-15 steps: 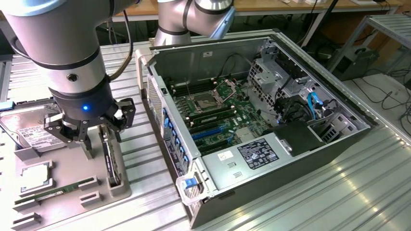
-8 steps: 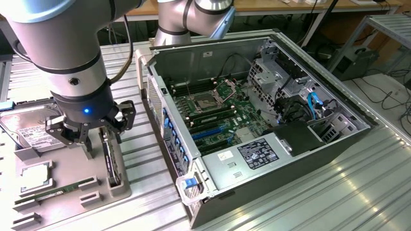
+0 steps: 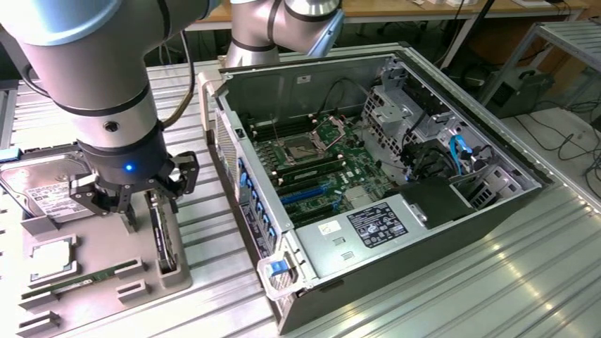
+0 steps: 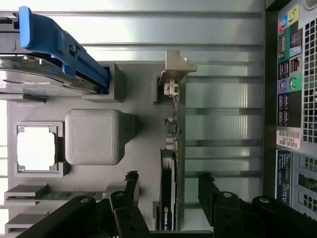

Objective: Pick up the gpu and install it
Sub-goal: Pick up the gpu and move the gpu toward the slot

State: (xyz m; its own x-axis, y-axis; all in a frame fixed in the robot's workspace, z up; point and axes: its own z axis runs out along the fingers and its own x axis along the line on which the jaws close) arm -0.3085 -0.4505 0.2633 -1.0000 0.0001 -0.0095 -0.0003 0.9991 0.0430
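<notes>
In the exterior view the gripper (image 3: 150, 210) hangs low over a grey tray (image 3: 176, 278), on the exterior view's left of the open computer case (image 3: 451, 239). Its fingers are spread wide and grip nothing. The gpu (image 3: 167, 243) stands on edge in the tray beneath them.

In the wrist view the gpu (image 4: 167, 193) sits between the spread fingers (image 4: 131, 183) of the gripper (image 4: 168, 176), apart from both.

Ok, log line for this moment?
gripper: open, straddling gpu, no contact | gpu: on edge in tray, not lifted | case: side open
</notes>
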